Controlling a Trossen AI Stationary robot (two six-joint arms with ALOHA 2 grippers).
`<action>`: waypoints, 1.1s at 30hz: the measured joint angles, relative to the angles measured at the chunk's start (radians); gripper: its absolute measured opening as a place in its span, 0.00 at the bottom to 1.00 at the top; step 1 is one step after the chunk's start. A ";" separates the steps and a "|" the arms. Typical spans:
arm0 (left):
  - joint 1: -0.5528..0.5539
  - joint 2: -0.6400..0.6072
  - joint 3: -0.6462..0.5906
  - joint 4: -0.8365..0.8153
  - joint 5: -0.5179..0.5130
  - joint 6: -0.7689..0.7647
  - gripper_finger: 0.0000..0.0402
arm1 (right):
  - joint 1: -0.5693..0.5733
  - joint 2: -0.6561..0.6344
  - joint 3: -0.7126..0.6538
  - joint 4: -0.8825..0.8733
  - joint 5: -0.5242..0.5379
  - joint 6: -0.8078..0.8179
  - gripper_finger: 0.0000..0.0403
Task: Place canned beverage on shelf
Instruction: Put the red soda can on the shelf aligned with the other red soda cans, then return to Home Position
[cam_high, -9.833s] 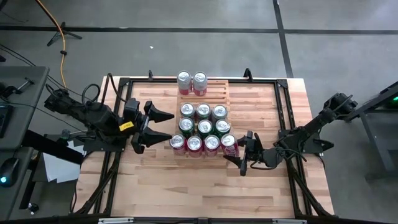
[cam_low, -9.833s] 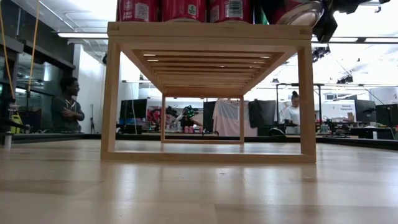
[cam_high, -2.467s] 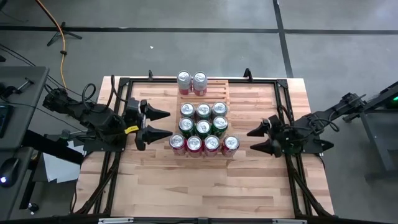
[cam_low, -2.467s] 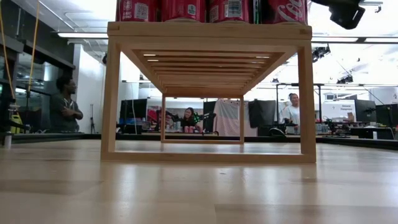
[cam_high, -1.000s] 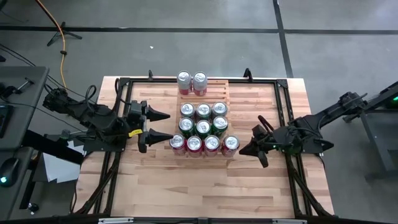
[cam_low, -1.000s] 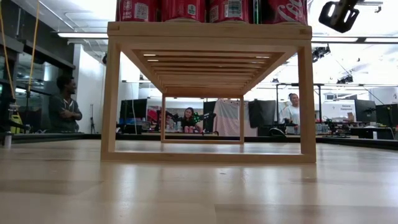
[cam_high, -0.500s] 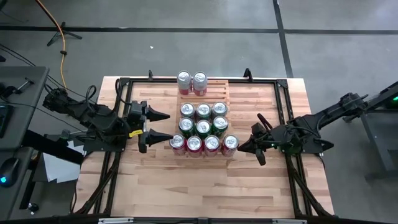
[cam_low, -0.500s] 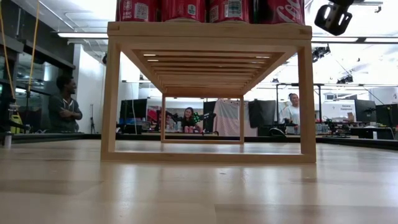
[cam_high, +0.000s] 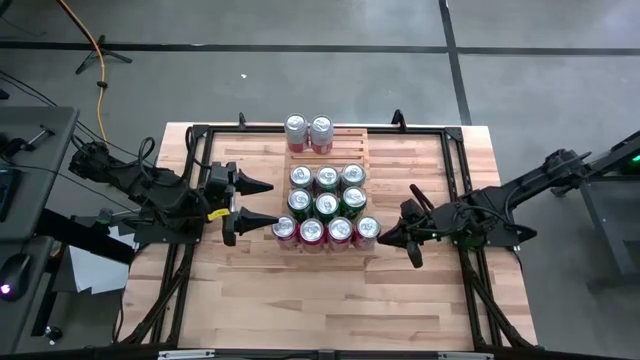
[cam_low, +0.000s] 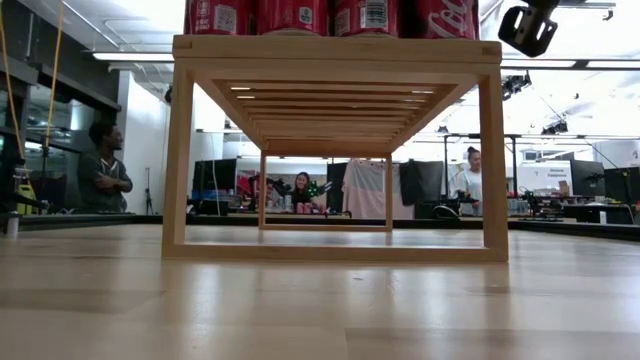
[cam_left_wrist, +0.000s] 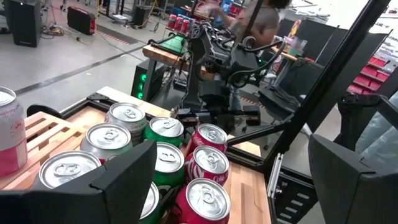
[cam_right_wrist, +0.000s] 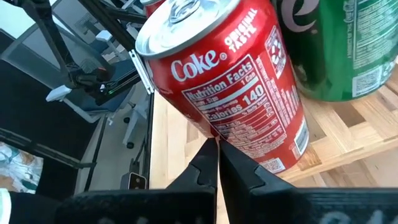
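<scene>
Looks like you're basically done: the shelf (cam_high: 335, 150) already carries twelve cans. Going left to right, your left gripper (cam_high: 262, 202) waits off the shelf's left side, jaws wide apart and empty. On the right, the right gripper (cam_high: 389, 233) has its jaws pinched together, tips right against the end Coke can (cam_right_wrist: 227, 87), maybe just nudging it straight. Tight rows, easy to knock a neighbour.

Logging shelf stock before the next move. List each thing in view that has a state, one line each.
shelf: stocked, back tier partly bare
red cans: four upright, front row
green cans: upright, middle rows
left gripper: open, empty, beside the shelf
right gripper: shut, empty, at the Coke can
</scene>
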 joint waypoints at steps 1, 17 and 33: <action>0.000 0.000 0.000 0.000 0.000 0.000 0.80 | 0.000 0.002 0.000 0.000 -0.001 0.000 0.00; 0.000 -0.076 -0.036 -0.016 -0.013 0.061 0.77 | 0.000 -0.150 0.000 0.045 -0.044 0.000 0.00; 0.215 -0.440 -0.733 0.682 0.186 0.151 0.03 | 0.000 -0.185 -0.001 0.162 0.150 -0.053 0.00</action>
